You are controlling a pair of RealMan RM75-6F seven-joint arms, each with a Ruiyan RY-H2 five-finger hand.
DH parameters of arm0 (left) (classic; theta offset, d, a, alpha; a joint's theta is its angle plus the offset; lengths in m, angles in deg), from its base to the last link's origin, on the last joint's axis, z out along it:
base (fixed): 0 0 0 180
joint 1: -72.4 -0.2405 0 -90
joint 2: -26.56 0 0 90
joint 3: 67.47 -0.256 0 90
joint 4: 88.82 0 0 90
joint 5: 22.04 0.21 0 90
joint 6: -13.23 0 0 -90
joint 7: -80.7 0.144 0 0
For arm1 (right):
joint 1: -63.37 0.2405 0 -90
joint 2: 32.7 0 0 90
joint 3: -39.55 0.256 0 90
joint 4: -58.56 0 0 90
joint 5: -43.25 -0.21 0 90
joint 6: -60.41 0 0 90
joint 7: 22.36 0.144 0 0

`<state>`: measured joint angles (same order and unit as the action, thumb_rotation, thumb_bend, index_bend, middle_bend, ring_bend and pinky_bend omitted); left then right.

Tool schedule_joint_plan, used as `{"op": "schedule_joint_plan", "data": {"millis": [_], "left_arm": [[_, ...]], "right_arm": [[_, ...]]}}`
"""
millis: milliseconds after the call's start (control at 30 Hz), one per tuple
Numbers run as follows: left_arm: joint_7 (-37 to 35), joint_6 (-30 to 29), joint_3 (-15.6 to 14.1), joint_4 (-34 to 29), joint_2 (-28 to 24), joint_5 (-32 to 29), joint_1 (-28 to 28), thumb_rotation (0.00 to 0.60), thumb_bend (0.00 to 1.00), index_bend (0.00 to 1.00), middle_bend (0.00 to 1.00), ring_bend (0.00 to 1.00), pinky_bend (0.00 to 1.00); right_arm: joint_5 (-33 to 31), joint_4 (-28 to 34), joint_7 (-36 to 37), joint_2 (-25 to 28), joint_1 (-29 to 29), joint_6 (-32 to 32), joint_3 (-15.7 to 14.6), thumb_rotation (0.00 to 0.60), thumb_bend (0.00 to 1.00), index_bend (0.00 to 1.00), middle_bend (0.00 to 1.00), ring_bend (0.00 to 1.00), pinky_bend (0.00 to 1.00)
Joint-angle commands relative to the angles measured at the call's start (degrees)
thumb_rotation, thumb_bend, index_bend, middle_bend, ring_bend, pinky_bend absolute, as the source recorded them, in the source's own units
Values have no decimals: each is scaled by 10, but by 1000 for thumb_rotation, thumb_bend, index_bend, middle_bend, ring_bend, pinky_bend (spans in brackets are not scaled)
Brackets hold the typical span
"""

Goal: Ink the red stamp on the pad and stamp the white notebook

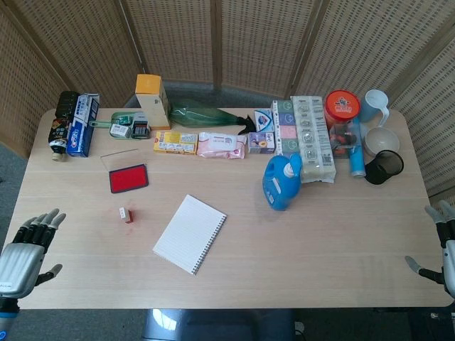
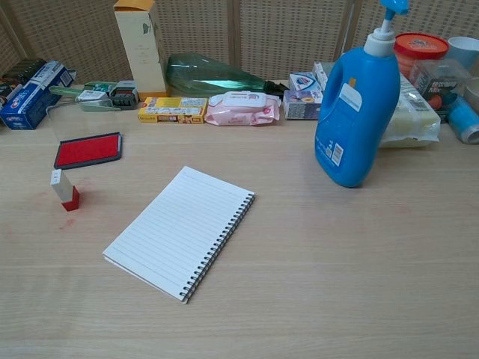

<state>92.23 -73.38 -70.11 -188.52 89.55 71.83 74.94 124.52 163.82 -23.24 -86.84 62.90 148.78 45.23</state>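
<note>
Left hand (image 1: 20,259): front-left bench corner, fingers (image 1: 44,222) spread, holding nothing.
Right hand (image 1: 444,249): front-right corner, fingers apart, empty.

matt wood table (image 1: 298,241), lined paper notebook (image 1: 190,234), glossy plastic bottle (image 2: 356,105)

The stamp (image 1: 126,214) stands between the ink pad (image 1: 129,177) behind it and the notebook (image 1: 190,234) to its right.
</note>
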Motion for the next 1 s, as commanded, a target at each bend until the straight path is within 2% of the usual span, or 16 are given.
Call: {"op": "schedule_joint_plan", "data": {"millis": [33, 500, 767, 833, 867, 933, 1000], "left_arm": [[0, 1, 0, 0, 0, -1, 0, 600, 78, 0, 0, 91, 104], [-5, 10, 2, 8, 0, -6, 5, 600, 77, 0, 0, 91, 103], [-43, 26, 14, 29, -3, -18, 21, 600, 78, 0, 0, 92, 103], [-48, 29, 18, 33, -3, -16, 27, 600, 76, 0, 33, 122, 111], [-49, 30, 20, 34, -3, -15, 30, 600, 76, 0, 118, 196, 142], [-44, 32, 29, 37, -2, -7, 42, 600, 75, 0, 413, 467, 307], [-42, 32, 39, 49, 4, 8, 57, 600, 74, 11, 824, 857, 704]], "right_arm": [[0, 0, 0, 0, 0, 0, 0, 600, 0, 117, 3, 0, 0], [1, 2, 4, 2, -1, 2, 1, 600, 0, 117, 3, 0, 0], [-4, 2, 6, 3, 1, -2, 2, 600, 0, 117, 4, 0, 0], [-4, 2, 5, 2, 1, -3, 2, 600, 0, 117, 4, 0, 0], [-5, 2, 4, 2, 2, -4, 2, 600, 0, 117, 4, 0, 0], [-7, 1, 2, 1, 3, -7, 2, 600, 0, 117, 4, 0, 0], [-9, 0, 1, 0, 4, -10, 2, 600, 0, 117, 3, 0, 0]]}}
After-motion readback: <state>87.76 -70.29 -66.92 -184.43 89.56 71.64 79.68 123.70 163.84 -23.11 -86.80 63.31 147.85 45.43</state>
